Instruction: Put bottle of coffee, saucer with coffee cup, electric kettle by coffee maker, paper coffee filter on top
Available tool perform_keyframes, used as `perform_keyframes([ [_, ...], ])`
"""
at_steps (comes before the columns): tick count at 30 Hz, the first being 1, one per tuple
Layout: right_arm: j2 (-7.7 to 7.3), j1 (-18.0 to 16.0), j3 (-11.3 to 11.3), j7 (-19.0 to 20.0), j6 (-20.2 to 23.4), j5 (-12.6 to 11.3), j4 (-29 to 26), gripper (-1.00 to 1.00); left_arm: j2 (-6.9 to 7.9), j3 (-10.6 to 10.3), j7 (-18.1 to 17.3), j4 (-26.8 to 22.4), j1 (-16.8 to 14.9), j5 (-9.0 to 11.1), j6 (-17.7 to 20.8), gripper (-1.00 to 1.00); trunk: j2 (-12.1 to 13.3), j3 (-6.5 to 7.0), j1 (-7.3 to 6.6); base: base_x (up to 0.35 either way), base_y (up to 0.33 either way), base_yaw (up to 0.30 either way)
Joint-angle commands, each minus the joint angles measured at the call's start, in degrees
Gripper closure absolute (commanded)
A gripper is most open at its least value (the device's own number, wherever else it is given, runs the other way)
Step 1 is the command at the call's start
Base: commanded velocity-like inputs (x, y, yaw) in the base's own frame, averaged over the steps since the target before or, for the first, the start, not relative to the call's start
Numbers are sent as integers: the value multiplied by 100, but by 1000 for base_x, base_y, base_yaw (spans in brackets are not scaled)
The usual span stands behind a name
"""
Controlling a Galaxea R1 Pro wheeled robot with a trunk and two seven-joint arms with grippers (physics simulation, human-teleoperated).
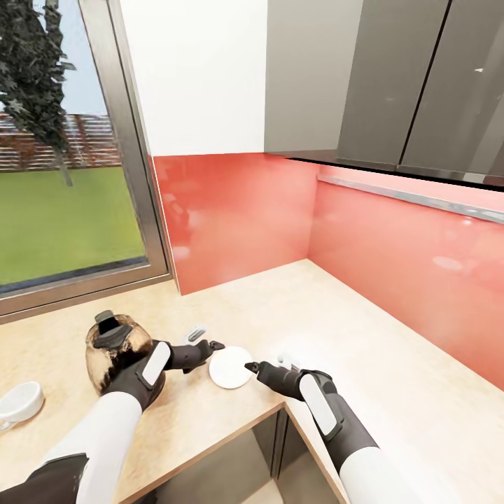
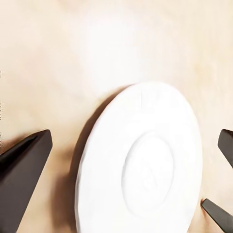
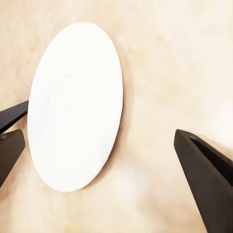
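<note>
Tabletop (image 1: 364, 329), light beige and speckled, runs into a corner below a red backsplash (image 1: 245, 210), with a window (image 1: 63, 154) at far left and grey wall cabinets (image 1: 420, 84) above. Near the left edge of the head view, a white coffee cup with a handle sits on the tabletop. Beside it to the right stands the electric kettle (image 1: 112, 350), rounded glass with black lid and handle, partly covered by the left forearm. Left gripper (image 1: 213, 348) reaches right from the kettle and hovers at the saucer's left rim; jaws are spread wide, nothing held. In the left wrist view the fingertips (image 2: 22, 165) flank the saucer without touching it. Saucer (image 1: 231, 367), plain white, lies flat near the tabletop's front edge, between both grippers. Right gripper (image 1: 253, 366) comes to its right rim; jaws are parted wide, empty, one fingertip (image 3: 206, 174) well clear of the plate. Small white object (image 1: 285, 360) behind the right gripper, too hidden to identify.
</note>
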Motion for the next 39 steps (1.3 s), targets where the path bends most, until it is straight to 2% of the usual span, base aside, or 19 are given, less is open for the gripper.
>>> perform_keyframes([
  [1,0,-2,-3,13,34,45,-1,-100,-4,42,-24,49,-3,-82,59,-100,-9,-15,5,0,0,0],
  [15,0,-2,-3,17,34,49,-2,-100,-66,41,-58,130,-3,-82,18,-100,-9,-15,5,0,0,0],
  [21,0,-2,-3,17,34,49,0,-100,-71,31,-52,295,-3,-104,-537,-100,-9,-15,5,0,0,0],
  [24,0,0,-3,17,34,50,-2,-100,-76,25,-52,405,-3,-101,-630,-100,-9,-15,5,0,0,0],
  [31,0,2,-3,17,34,50,-2,-100,-85,14,-57,468,-3,-99,-665,-100,-9,-15,5,0,0,0],
  [39,0,5,-3,17,34,50,-2,-100,-200,7,-58,468,-3,-99,-659,-100,-9,-15,5,0,0,0],
])
